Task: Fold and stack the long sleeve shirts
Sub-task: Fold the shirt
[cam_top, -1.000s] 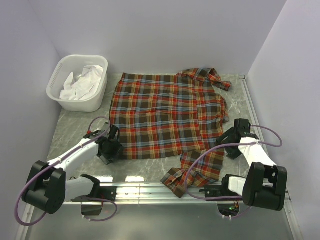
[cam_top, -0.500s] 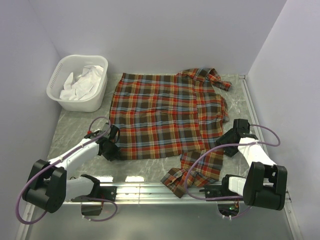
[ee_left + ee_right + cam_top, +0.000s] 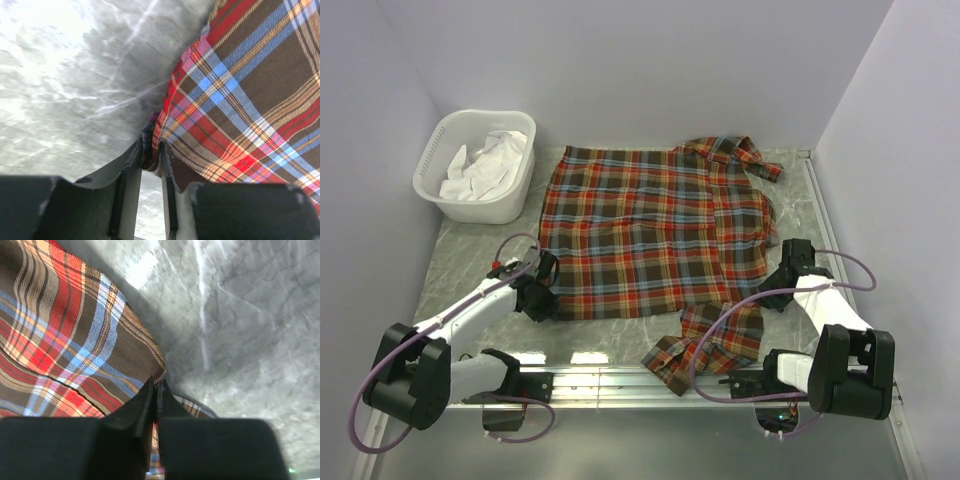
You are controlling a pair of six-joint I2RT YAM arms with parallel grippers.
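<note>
Marbled grey bench (image 3: pixel 470 265) between plain pale walls. At far left, white basket (image 3: pixel 470 205) holding crumpled white cloth (image 3: pixel 485 165), well apart from the work. Next along, left pincer (image 3: pixel 538 298), low at the near left corner of the plaid shirt (image 3: pixel 650 225). From the wrist, left pincer (image 3: pixel 150 150) closed down on the hem, with a doubled bit of checked cloth caught between the jaws. Mid-bench, the plaid shirt itself: lies spread flat, collar (image 3: pixel 725 150) toward the far right, one sleeve (image 3: pixel 710 345) trailing toward the near edge. Spread this way, probably, to offer clean edges for a first fold. At right, right pincer (image 3: pixel 782 272), down at the garment's right side, just beside the root of that sleeve. From its wrist, right pincer (image 3: pixel 156 390) drawn almost fully together right on the brown border of the cloth. Seems to nip that edge, though hard to tell how much fabric sits between. Gripped at two near points, likely so as to lift one side evenly and carry it across. Not yet folded; no stack begun.
</note>
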